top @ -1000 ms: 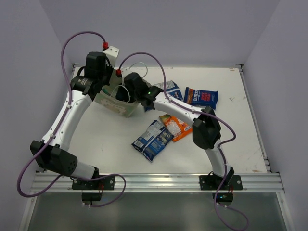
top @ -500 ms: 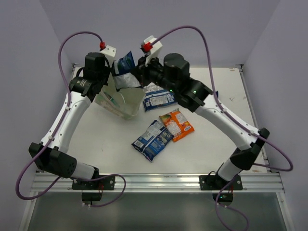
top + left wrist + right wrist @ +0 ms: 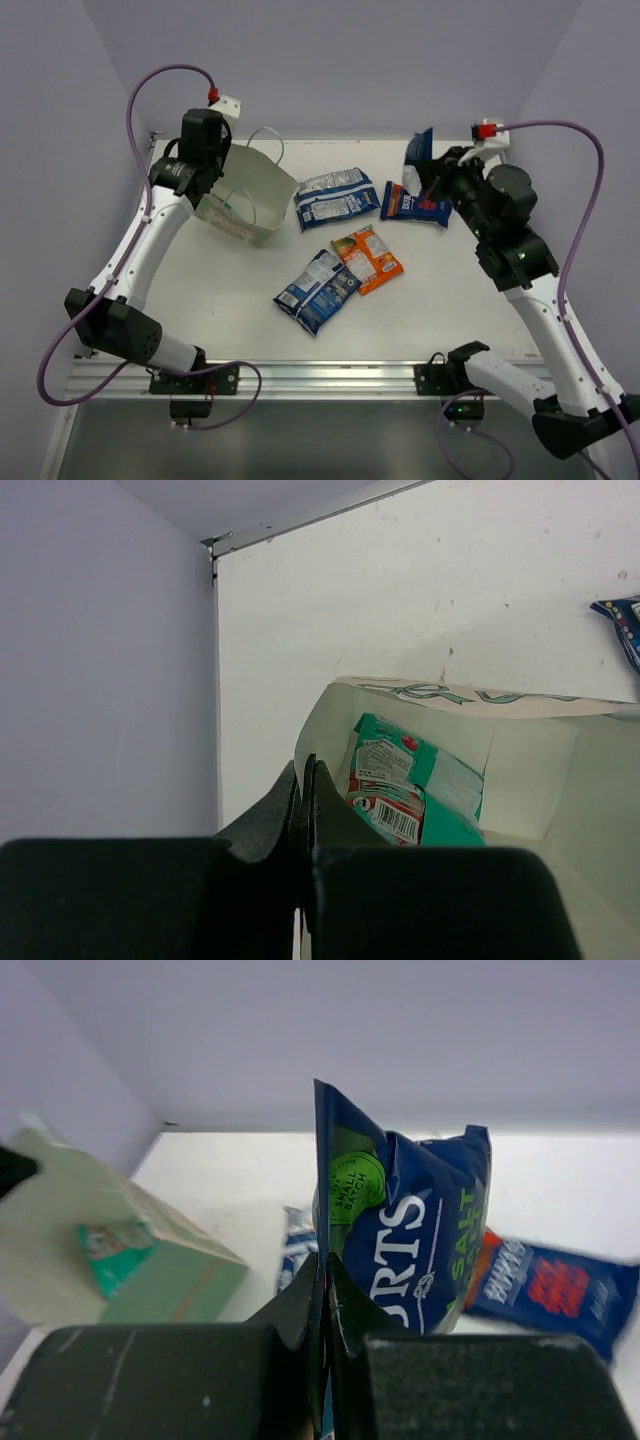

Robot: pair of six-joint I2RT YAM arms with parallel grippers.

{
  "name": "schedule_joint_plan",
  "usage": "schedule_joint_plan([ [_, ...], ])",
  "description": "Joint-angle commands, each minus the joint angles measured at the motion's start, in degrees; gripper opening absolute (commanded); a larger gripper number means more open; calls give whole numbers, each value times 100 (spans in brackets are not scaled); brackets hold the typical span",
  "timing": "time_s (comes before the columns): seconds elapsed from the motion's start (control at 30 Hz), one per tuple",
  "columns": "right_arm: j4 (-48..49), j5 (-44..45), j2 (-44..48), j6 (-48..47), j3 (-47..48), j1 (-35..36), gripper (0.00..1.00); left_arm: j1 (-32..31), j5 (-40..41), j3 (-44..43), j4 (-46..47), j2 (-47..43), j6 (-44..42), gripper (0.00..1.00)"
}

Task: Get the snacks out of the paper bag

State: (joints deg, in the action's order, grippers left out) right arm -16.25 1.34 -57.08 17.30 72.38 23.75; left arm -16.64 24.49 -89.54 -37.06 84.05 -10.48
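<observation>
The pale green paper bag (image 3: 245, 202) lies tilted at the back left, mouth open toward the right. My left gripper (image 3: 305, 780) is shut on the bag's rim (image 3: 330, 695). A teal-green packet (image 3: 410, 790) lies inside the bag. My right gripper (image 3: 327, 1270) is shut on a dark blue packet (image 3: 420, 1225) and holds it in the air at the back right (image 3: 418, 160). On the table lie a blue-and-white packet (image 3: 338, 197), a blue packet with a red patch (image 3: 415, 205), an orange packet (image 3: 367, 258) and another blue packet (image 3: 317, 290).
The walls stand close at the back and both sides. The metal rail (image 3: 320, 378) runs along the near edge. A purple cable (image 3: 575, 250) hangs from the right arm.
My right gripper has drawn the dark blue packet out of the bag and carried it from the bag's mouth to the back right. The left gripper has stayed on the bag.
</observation>
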Motion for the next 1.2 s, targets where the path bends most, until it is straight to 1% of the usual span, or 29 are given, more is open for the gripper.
schedule_joint_plan([
  [0.0, -1, -307, 381, 861, -916, -990, 0, -32, 56, -319, 480, -38, -33, 0],
  [0.07, 287, -896, 373, 1388, -1521, -1467, 0, -32, -41, -336, 507, -38, -68, 0],
  [0.1, 454, -1238, 312, 1590, -1708, -1861, 0, -32, -58, -354, 524, -38, -59, 0],
  [0.13, 569, -1860, 224, 2019, -1823, -2013, 0, -32, -85, -406, 516, -29, -68, 0],
  [0.2, 999, -2286, -56, 2355, -2122, -2285, 0, -32, -76, -468, 481, 23, -59, 0],
  [0.23, 1158, -2470, -119, 2714, -2236, -2348, 0, -32, -67, -512, 437, 32, -68, 0],
  [0.27, 1551, -2551, -180, 2874, -2541, -2383, 0, -32, -67, -564, 428, 41, -59, 0],
  [0.3, 1764, -2621, -250, 3032, -2710, -2679, 0, -32, -67, -574, 428, 41, -59, 0],
  [0.37, 1906, -2509, -260, 3402, -3174, -2866, 0, -32, -137, -608, 410, 33, -42, 0],
  [0.4, 1793, -2368, -251, 3464, -3308, -3041, 4, -32, -181, -618, 401, 41, -16, 0],
  [0.43, 1653, -2175, -173, 3508, -3422, -3112, 10, -32, -277, -626, 401, 33, -7, 0],
  [0.47, 1042, -1643, -102, 3526, -3537, -3165, 28, -32, -322, -609, 392, 32, -7, 0],
  [0.53, 424, -1104, 117, 3448, -3512, -3280, 49, -32, -401, -600, 375, 24, -24, 0],
  [0.57, -293, -640, 179, 3412, -3285, -3280, 79, -32, -410, -609, 375, 32, -94, 0],
  [0.6, -596, -514, 249, 3351, -3109, -3280, 90, -32, -401, -609, 366, 32, -129, 0],
  [0.63, -799, -443, 363, 3106, -2924, -3280, 95, -32, -306, -618, 375, 41, -156, 0],
  [0.67, -1079, -355, 408, 2965, -2479, -3263, 98, -32, -270, -635, 366, 59, -234, 0],
  [0.73, -1073, -389, 452, 2431, -2037, -3009, 99, -32, -260, -635, 375, 50, -314, 0],
  [0.77, -986, -389, 452, 2271, -1608, -2842, 99, -32, -287, -600, 410, 24, -384, 0],
  [0.83, -522, -661, 478, 1649, -1342, -2009, 99, -41, -461, -521, 445, -3, -428, 0],
  [0.87, -189, -697, 409, 1488, -1079, -1710, 97, -49, -532, -486, 445, -29, -498, 0],
  [0.9, 32, -967, 339, 1287, -964, -1072, 95, -58, -620, -451, 463, -55, -542, 0],
  [0.93, 182, -995, 233, 911, -841, -743, 94, -67, -743, -337, 480, -90, -595, 0],
  [0.97, 218, -961, 84, 741, -483, -427, 93, -84, -779, -275, 506, -169, -665, 0],
  [1.0, 219, -1013, -282, 540, -262, 177, 92, -85, -831, -223, 524, -205, -709, 0],
  [1.07, 62, -962, -715, -6, 378, 769, 90, -85, -1042, -39, 542, -318, -832, 0],
  [1.1, 61, -926, -1117, -207, 565, 1329, 88, -85, -1104, 15, 550, -345, -859, 0],
  [1.13, 61, -760, -1304, -566, 723, 1604, 84, -85, -1226, 76, 551, -389, -877, 0],
  [1.17, 95, -628, -1488, -692, 995, 1850, 82, -85, -1280, 199, 551, -468, -929, 0],
])
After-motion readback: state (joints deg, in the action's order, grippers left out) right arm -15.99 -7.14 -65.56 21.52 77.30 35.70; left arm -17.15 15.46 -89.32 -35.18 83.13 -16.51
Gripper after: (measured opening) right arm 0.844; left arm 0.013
